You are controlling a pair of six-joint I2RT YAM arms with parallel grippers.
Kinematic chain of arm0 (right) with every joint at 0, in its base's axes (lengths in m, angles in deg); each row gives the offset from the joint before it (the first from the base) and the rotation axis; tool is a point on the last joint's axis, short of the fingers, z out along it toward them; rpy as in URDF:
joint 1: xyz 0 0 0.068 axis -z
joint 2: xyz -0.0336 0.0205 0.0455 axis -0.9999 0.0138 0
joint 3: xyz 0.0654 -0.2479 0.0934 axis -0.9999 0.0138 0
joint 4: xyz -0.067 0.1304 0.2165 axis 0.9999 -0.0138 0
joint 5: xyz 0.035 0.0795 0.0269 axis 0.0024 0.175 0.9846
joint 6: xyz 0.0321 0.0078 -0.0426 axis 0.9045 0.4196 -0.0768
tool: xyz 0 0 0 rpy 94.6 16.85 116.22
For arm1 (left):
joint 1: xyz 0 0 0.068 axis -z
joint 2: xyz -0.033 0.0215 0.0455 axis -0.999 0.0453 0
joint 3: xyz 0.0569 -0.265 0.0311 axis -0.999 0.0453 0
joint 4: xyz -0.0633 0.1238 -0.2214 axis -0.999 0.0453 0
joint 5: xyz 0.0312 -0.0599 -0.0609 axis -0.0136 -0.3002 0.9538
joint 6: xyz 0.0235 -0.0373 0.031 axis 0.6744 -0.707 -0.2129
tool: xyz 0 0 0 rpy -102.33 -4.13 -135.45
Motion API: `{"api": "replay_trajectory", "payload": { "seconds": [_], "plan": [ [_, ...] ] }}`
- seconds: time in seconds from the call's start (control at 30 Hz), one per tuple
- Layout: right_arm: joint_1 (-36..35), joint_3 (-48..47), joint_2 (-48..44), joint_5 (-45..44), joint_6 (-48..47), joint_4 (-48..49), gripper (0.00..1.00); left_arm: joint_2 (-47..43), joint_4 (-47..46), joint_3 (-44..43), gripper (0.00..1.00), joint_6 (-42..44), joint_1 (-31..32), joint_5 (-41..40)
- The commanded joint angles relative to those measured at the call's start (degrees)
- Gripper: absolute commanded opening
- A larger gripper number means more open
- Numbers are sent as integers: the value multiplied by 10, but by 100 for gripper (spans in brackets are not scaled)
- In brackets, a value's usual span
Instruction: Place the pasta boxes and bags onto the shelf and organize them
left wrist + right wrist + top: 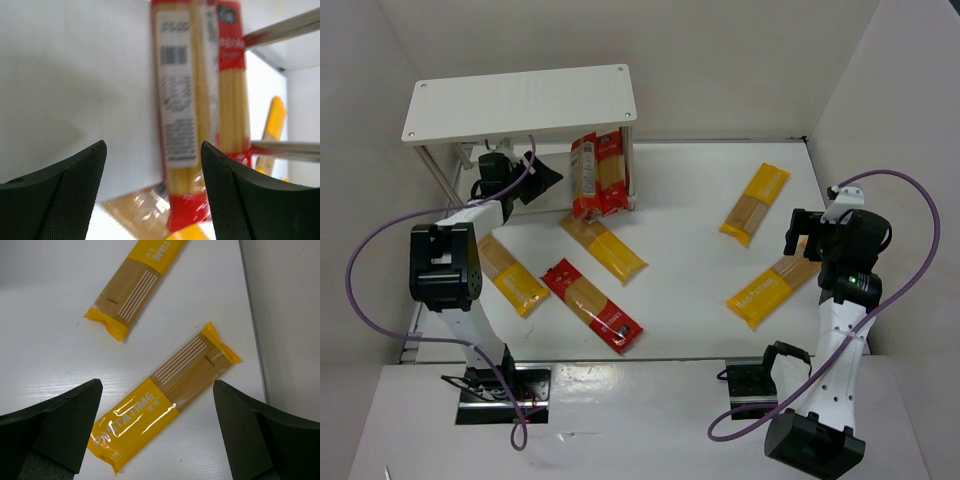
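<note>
top view first: the shelf (520, 100) sits far left with its board top bare, and the red packets (598, 178), two by the look, lean on end beneath it against the right leg (under the board, not on it). the left gripper (538, 172) reaches in below the shelf, near them. on the table (690, 320) a lone red packet (592, 305) and four yellow ones lie flat.

left wrist now: jaws spread wide with nothing between them, and the red packets stand just ahead, barcode label facing the camera.

right wrist: the right gripper (157, 390) hangs with jaws wide apart and empty over the near yellow packet (165, 400), which lies diagonal. the far yellow packet (135, 287) lies beyond it.

handling call: these look light, stiff along their length from the dry spaghetti, yet brittle if bent. the glossy film looks slippery. i'd pinch across the narrow width near the middle, firmly but gently, so neither end droops. the crimped ends are a poor hold.
</note>
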Motion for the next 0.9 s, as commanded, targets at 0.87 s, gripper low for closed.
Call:
{"api": "replay_trajectory", "payload": {
  "seconds": [0.87],
  "plan": [
    [5,4,-57,35,-12,17,100,-485,410,130,88,288,46,-60]
  ]
}}
